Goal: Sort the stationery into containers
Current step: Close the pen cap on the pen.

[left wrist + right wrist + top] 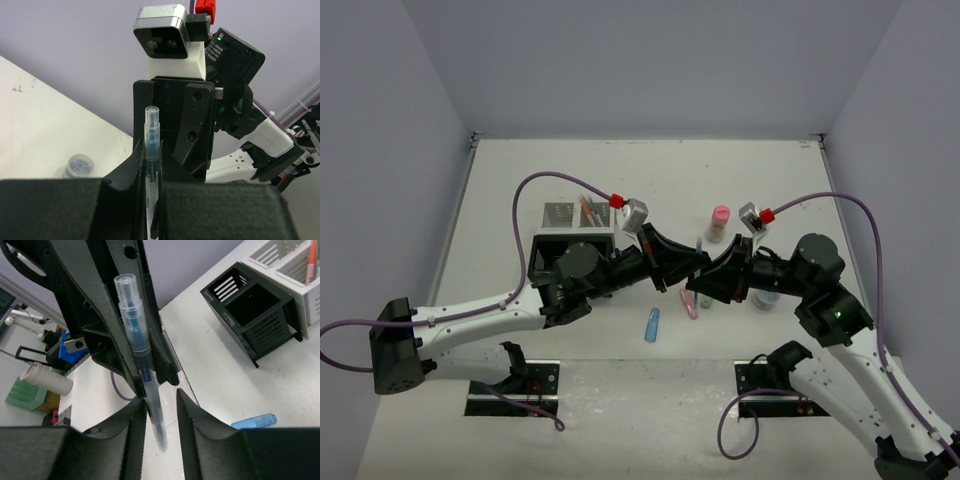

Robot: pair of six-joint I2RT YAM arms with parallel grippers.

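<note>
A clear pen with blue ink [151, 135] stands between the jaws of my left gripper [152, 165], which is shut on it. The two grippers meet nose to nose over the middle of the table, left gripper [692, 260] against right gripper [708, 277]. In the right wrist view the pen [136, 325] hangs down between my right gripper's [161, 410] open jaws, next to one finger with a gap to the other. The organiser has black compartments [548, 255] and white mesh ones [560, 212] holding an orange pen [590, 212].
On the table lie a blue capsule [651, 324], a pink pen [689, 303] and a small round green thing [705, 298]. A pink-capped bottle [719, 222] stands behind the grippers. The round tub [765, 298] sits partly under the right arm.
</note>
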